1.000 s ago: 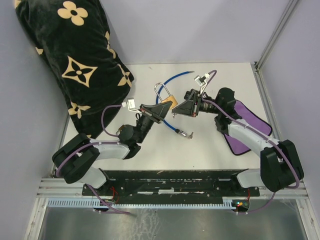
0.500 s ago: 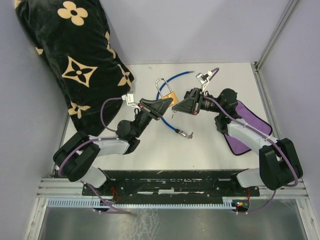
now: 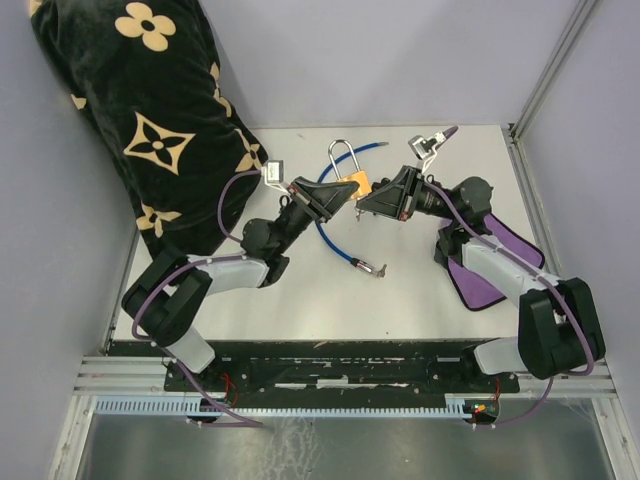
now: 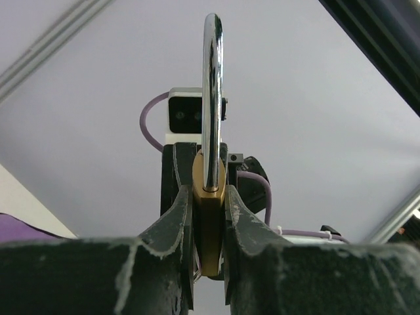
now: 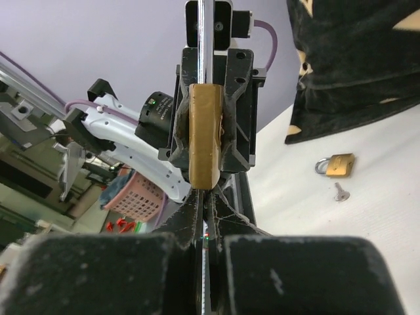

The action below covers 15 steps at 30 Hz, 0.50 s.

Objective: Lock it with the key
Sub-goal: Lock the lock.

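Observation:
A brass padlock [image 3: 352,184] with a tall steel shackle [image 3: 342,157] is held in the air over the table's middle. My left gripper [image 3: 343,192] is shut on its body; in the left wrist view the body [image 4: 209,226] sits clamped between both fingers, shackle [image 4: 211,98] pointing up. My right gripper [image 3: 368,203] faces it from the right, shut, with its tips at the padlock's bottom edge [image 5: 205,134]. The key is pinched between its fingers [image 5: 190,216] and almost wholly hidden.
A blue cable [image 3: 345,255] with a metal end lies under the grippers. A black flowered pillow [image 3: 150,110] fills the left side. A purple cloth [image 3: 490,250] lies right. A second small padlock [image 5: 336,164] and loose key [image 5: 339,190] lie on the table near the pillow.
Both grippers have risen and moved away from the bases and to the right, carrying the padlock with them. They stay pressed together at the padlock.

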{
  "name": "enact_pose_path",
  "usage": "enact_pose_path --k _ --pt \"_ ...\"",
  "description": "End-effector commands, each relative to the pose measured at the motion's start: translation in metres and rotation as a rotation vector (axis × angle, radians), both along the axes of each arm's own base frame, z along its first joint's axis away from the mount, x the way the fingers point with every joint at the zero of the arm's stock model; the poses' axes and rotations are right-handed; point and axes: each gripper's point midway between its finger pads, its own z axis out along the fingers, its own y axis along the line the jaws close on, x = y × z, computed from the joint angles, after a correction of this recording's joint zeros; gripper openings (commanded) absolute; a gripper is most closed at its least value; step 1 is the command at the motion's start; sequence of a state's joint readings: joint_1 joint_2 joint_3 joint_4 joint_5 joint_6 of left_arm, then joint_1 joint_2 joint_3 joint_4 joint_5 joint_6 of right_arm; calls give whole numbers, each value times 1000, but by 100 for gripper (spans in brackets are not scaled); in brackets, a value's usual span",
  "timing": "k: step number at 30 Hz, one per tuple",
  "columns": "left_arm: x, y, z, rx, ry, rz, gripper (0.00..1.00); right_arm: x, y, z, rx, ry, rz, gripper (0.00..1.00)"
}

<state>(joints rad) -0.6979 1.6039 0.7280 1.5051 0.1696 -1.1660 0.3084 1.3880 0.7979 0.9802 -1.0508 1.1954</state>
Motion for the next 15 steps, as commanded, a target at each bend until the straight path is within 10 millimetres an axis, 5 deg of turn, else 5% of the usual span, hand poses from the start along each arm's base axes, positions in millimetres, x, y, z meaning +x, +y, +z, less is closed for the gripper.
enact_pose_path --k 1,4,8,13,15 --pt "-36 23 86 -218 -255 -82 3 -20 -4 21 -51 -184 38 2" --pt "-21 27 79 -113 -288 121 3 -16 -9 8 -217 -220 -15 2" --pt "-2 29 73 13 -242 353 3 -15 -7 19 -217 -255 -20 2" --pt "1 43 71 -122 -72 314 3 -18 -7 31 -198 -258 -6 2" --pt "-3 45 72 -200 -23 251 3 -24 -3 54 -63 -287 45 2"
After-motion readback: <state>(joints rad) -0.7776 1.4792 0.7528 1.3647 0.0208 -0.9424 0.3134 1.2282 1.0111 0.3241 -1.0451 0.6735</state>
